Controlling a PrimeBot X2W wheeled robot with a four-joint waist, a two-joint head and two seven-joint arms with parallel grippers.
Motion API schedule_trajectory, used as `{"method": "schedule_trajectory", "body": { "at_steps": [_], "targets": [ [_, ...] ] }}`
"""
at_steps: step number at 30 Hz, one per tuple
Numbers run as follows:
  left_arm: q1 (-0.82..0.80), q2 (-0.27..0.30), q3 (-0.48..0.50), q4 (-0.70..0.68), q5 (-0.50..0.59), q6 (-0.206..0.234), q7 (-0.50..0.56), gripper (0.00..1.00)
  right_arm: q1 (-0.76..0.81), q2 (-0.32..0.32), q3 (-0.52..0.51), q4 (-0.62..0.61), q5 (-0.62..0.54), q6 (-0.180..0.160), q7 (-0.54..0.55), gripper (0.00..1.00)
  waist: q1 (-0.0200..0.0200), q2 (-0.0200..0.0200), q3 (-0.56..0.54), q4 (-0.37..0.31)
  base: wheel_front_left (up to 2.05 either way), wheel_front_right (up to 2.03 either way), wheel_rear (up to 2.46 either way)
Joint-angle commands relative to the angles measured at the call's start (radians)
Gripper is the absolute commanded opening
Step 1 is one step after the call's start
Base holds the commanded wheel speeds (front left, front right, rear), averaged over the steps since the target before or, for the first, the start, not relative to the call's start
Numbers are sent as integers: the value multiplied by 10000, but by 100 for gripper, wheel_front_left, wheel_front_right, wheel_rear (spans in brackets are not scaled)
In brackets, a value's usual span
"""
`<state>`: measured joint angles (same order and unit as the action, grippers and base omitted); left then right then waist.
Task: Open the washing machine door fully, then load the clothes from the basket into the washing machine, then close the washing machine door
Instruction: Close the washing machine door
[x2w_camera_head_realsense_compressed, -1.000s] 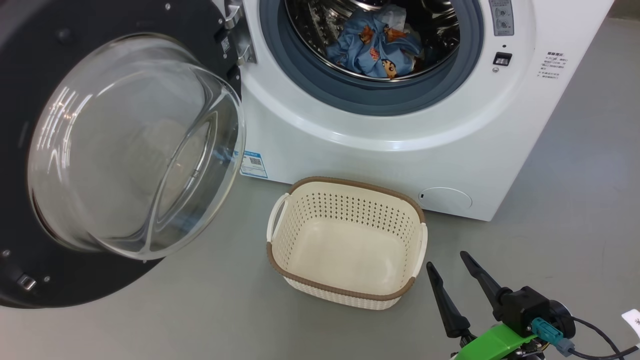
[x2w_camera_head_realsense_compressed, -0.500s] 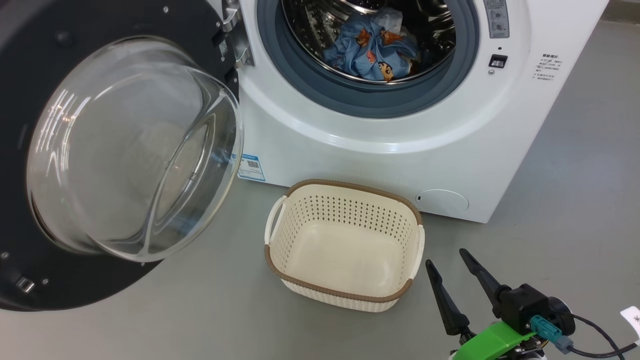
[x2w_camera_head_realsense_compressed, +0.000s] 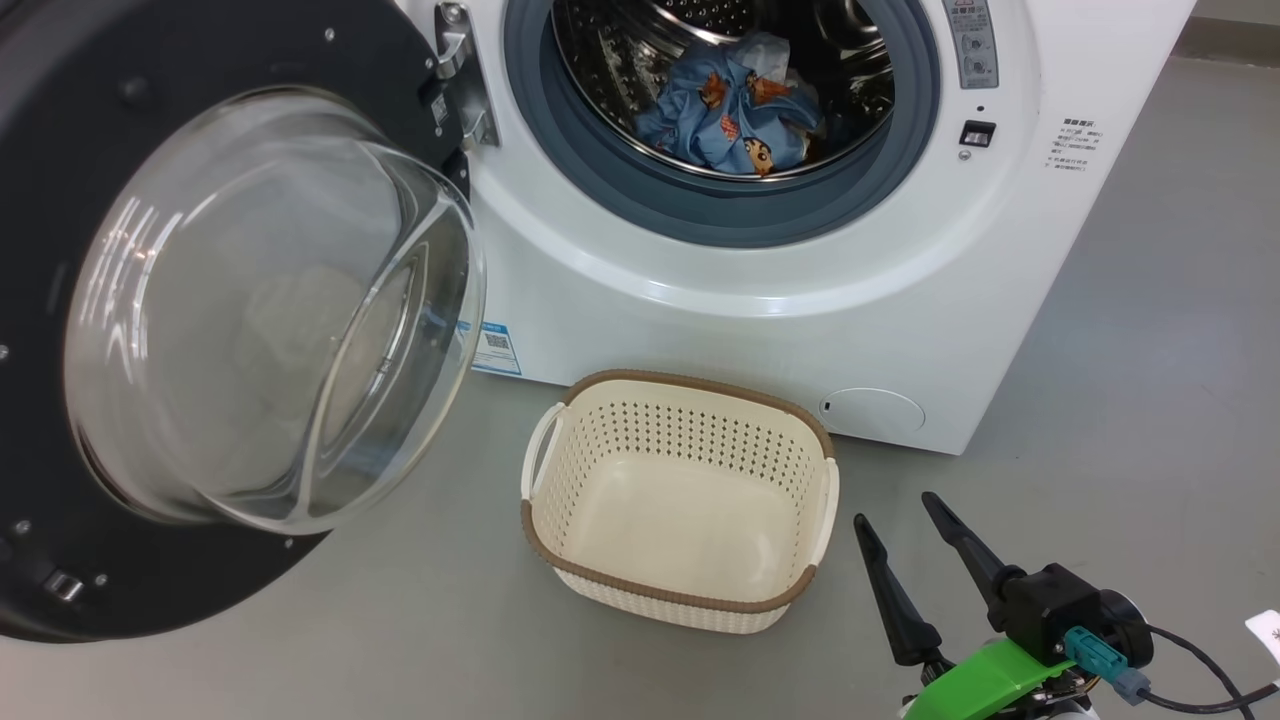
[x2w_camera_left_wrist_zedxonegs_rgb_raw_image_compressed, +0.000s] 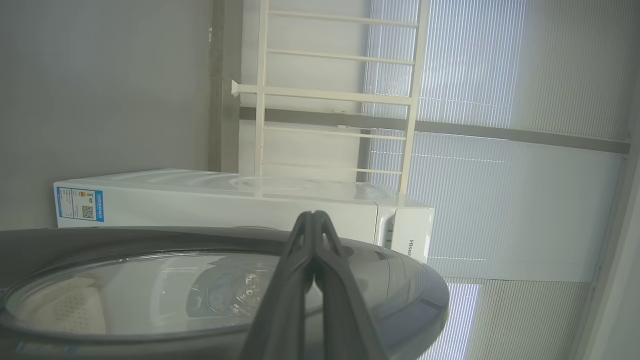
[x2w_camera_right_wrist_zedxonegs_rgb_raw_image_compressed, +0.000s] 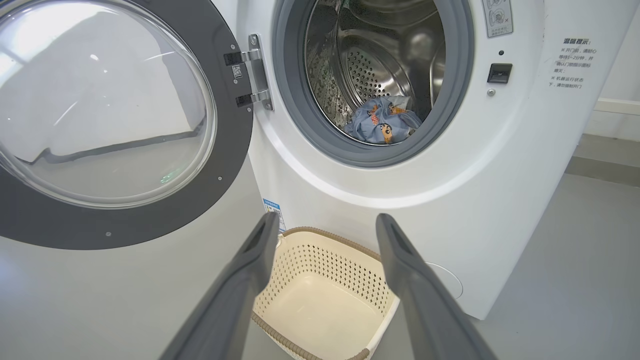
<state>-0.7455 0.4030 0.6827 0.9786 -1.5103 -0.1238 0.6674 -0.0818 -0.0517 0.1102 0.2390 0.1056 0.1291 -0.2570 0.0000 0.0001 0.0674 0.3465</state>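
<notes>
Right gripper (x2w_camera_head_realsense_compressed: 893, 510) at lower right of head view, fingers (x2w_camera_head_realsense_compressed: 893, 598) spread wide, empty. Left gripper (x2w_camera_left_wrist_zedxonegs_rgb_raw_image_compressed: 313, 216) fingers pressed together.

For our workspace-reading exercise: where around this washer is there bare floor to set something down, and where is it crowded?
Free: floor right of the washing machine; floor between the washing machine door and the basket; the basket's bare bottom. Crowded: the strip between basket and washing machine, and beside the basket, by the open right hand.

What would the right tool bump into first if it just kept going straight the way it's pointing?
Probably the white front of the washing machine, below the drum opening and above the basket; depth is hard to judge. The right tool is open and empty.
</notes>
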Motion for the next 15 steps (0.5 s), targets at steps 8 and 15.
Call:
{"method": "schedule_trajectory", "body": {
  "at_steps": [8, 15],
  "targets": [
    [667, 165, -309, -710, 75, -68, 829, 0, -72, 15, 86, -267, -38, 16, -48, 100, 0, -1, -61, 71, 0, 0, 0],
    [1090, -216, -492, -1366, 129, 123, 1192, 0, -16, 15, 97, -309, 37, 16, -48, 100, 0, -1, -125, 148, 0, 0, 0]
  ]
}}
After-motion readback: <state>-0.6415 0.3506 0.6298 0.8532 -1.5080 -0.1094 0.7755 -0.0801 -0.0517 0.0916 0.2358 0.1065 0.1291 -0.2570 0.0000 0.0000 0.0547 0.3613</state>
